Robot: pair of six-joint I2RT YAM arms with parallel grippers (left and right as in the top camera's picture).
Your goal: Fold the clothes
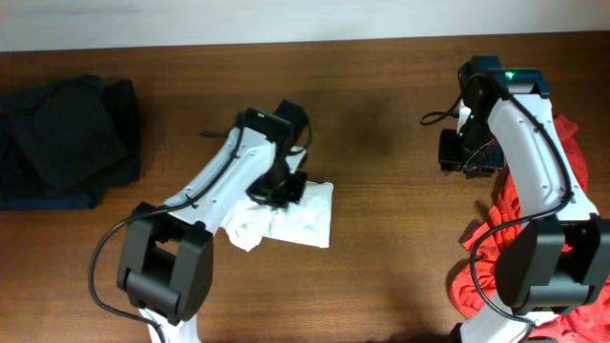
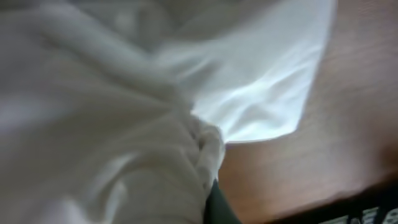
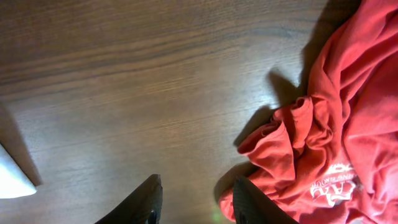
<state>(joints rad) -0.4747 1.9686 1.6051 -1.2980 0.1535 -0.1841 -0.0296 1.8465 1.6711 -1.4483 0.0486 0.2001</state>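
The white T-shirt (image 1: 297,217) lies partly folded at the table's middle; no logo shows. My left gripper (image 1: 278,189) holds up its upper left part. In the left wrist view the white cloth (image 2: 124,112) fills the frame and bunches against one dark finger (image 2: 217,205), so the gripper looks shut on the cloth. My right gripper (image 3: 196,196) is open and empty, held above bare wood at the right of the table (image 1: 464,152). A corner of the white shirt shows at the left edge of the right wrist view (image 3: 9,177).
A red garment (image 1: 515,238) with white print lies heaped at the right edge, close beside my right gripper's finger in the wrist view (image 3: 336,124). A pile of dark clothes (image 1: 67,138) lies at the far left. Brown wooden table (image 1: 381,95).
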